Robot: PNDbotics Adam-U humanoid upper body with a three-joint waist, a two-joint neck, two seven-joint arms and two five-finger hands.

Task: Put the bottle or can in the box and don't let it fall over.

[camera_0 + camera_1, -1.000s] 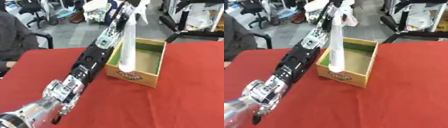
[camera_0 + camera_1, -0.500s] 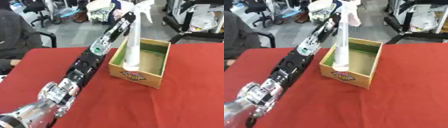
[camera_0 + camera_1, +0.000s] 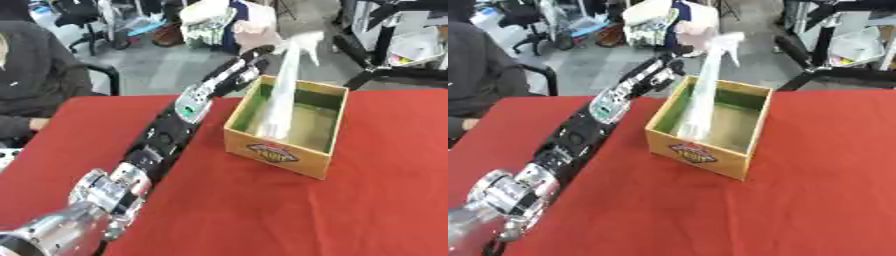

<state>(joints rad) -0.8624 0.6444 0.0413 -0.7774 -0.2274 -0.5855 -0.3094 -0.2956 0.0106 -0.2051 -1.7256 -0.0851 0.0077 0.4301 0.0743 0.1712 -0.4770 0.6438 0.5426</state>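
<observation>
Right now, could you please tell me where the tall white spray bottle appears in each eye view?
Left eye view: spray bottle right of centre, upper half, leaning in the box.
Right eye view: spray bottle just right of centre, upper half.
Shared landmark: the box, with a diamond-shaped label on its front.

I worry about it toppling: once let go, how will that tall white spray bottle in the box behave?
Probably tippy: the white spray bottle is tall and narrow, and its top leans toward the far right. The box walls reach only its lower part, so they may catch it but not hold it upright. It looks translucent and likely light, so easily nudged by the left robot hand.
</observation>
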